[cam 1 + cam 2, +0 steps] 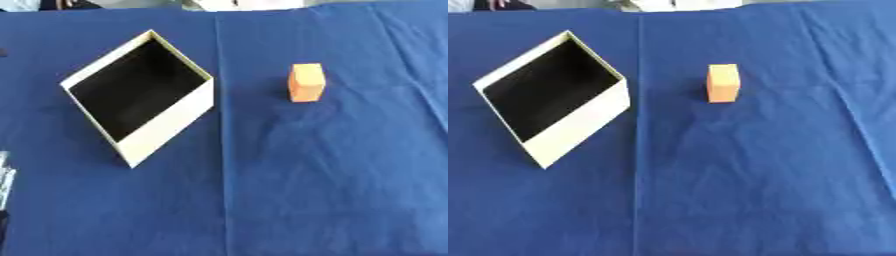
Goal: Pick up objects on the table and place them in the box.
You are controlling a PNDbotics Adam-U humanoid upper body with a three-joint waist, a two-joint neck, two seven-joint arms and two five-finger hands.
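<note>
Blue cloth (332,175) covers the whole table. At the far left edge, low down, a sliver of the left hand (4,175) shows, too little to tell how its fingers sit. Up and to the right of those fingers stands the cream box (166,127), open, dark inside, turned cornerwise. Further right, well apart, an orange block (306,82) stands upright on the cloth.

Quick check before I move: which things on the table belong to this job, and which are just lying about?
Job: orange block; open cream box with dark inside, left of the block.
Lying about: only the blue cloth. Left hand barely shows at the left edge.
</note>
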